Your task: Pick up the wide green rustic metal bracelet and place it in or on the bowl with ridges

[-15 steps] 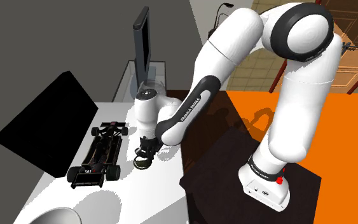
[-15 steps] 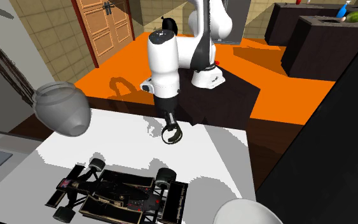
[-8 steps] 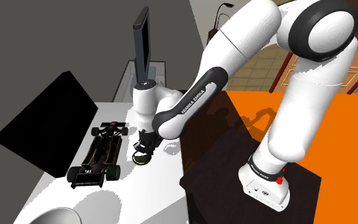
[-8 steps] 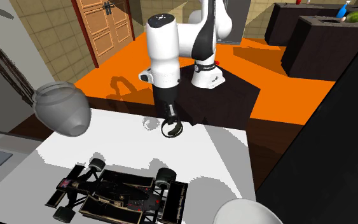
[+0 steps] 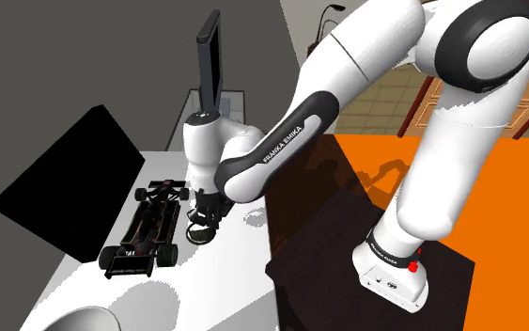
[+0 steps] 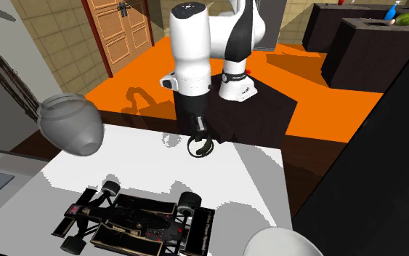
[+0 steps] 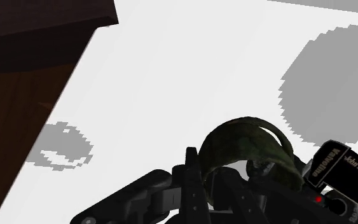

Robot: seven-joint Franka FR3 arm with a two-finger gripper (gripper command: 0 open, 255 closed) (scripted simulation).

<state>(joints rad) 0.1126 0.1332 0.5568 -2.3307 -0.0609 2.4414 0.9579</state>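
The bracelet (image 5: 198,230) is a wide, dull green band. It hangs from my gripper (image 5: 204,212), which is shut on it a little above the white table (image 5: 225,282). In the second exterior view the bracelet (image 6: 199,148) dangles under the gripper (image 6: 197,138), near the table's far edge. In the wrist view the bracelet (image 7: 247,143) arches just past the gripper (image 7: 199,181), whose black fingers clasp its rim. A white bowl (image 5: 74,320) sits at the table's near corner in the shoulder view, and the same bowl (image 6: 282,244) shows at the second exterior view's bottom edge.
A black toy race car (image 5: 149,228) (image 6: 137,218) lies on the table beside the gripper. A grey round vessel (image 6: 70,125) stands at one corner. A dark monitor (image 5: 210,61) stands beyond the table. A large black slab (image 5: 65,188) borders one side.
My gripper has carried the bracelet a little toward the shoulder view's left, closer to the race car, and slightly higher. The arm's upper links have swung up with it.
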